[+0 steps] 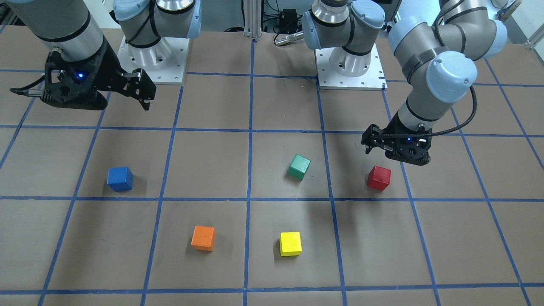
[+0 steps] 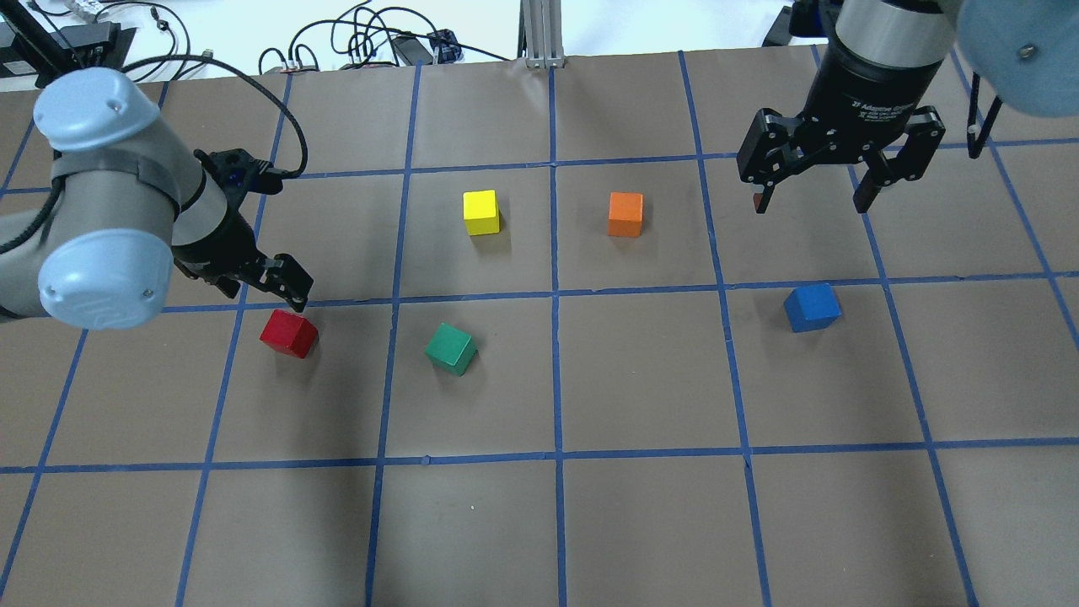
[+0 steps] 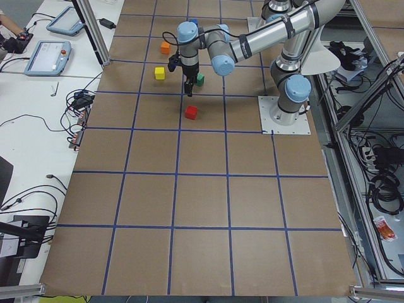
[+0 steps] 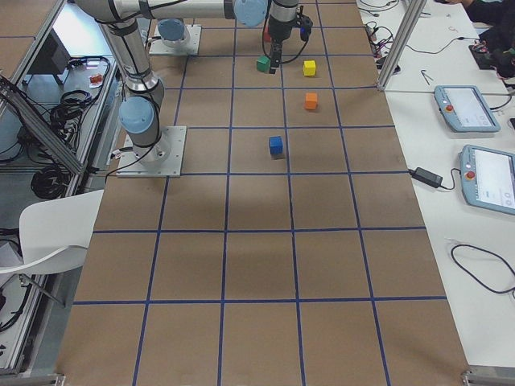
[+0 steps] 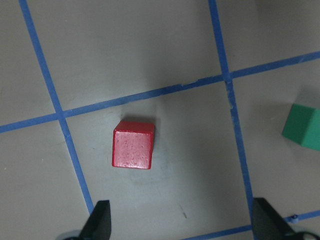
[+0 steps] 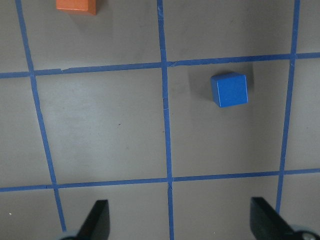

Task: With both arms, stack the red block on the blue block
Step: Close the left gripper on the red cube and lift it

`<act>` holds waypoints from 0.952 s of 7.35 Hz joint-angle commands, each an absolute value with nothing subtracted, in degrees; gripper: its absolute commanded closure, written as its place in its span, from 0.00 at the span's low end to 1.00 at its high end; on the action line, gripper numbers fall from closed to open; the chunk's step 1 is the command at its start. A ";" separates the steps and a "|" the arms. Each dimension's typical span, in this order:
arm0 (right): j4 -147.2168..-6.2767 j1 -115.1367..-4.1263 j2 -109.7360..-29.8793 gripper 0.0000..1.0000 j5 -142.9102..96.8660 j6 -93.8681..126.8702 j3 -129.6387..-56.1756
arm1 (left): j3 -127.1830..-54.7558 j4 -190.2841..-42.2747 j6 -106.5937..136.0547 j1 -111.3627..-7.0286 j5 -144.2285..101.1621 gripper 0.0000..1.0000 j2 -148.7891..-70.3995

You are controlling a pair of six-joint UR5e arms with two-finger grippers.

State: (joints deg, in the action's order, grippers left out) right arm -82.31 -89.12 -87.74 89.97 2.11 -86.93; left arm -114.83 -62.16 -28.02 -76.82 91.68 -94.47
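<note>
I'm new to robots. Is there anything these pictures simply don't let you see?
- Left side view: the right gripper is cut off by the top edge.
- Right side view: the red block is only partly visible; the right gripper partly covers it.
- Wrist views: only the fingertips show; each gripper's body is cut off by the bottom edge.

**Cube layout, my table**

Red block sits far L, w/ green cube near it on its R. Yellow cube & orange cube lie farther out from me, yellow L of orange. Blue block well apart on my R.
</note>
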 commanded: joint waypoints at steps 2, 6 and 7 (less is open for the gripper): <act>-82.44 -89.12 -87.89 0.00 90.00 2.11 -87.62 | -120.59 -54.14 -31.99 -74.27 91.32 0.00 -98.24; -82.71 -89.12 -88.15 0.00 90.09 2.20 -88.50 | -120.94 -46.43 -31.99 -74.27 91.32 0.00 -103.44; -82.79 -89.12 -88.59 0.00 90.00 2.20 -89.03 | -120.94 -45.28 -32.17 -74.27 91.41 0.00 -103.97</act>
State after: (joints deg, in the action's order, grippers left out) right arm -82.72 -89.12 -88.19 90.04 2.17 -88.42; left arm -120.89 -47.54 -32.00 -74.27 91.34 -103.02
